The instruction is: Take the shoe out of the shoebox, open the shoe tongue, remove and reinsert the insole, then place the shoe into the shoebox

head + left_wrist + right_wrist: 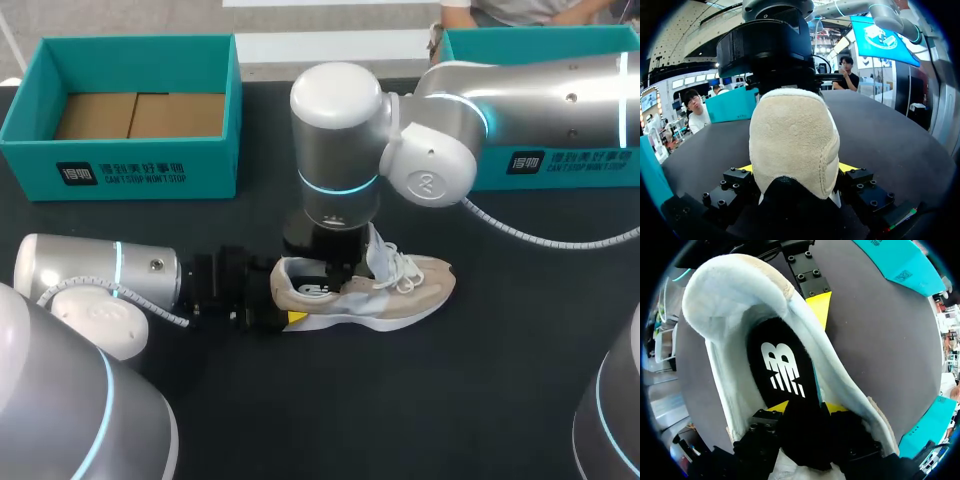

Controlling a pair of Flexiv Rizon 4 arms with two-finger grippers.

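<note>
Our left hand [796,168] is closed on the heel of the one shoe [400,290], a yellow tip pressed to each side; the shoe stands on its sole on the table [400,400], outside both boxes; our right hand [808,408] reaches down into its opening above the single black insole [780,365], and we cannot tell whether it grips; two teal boxes stand well apart at the far side, the left shoebox [130,165] open, the right shoebox [590,170] partly behind our right arm.

shoe [792,135] heel hides part of left hand's fingers
</note>
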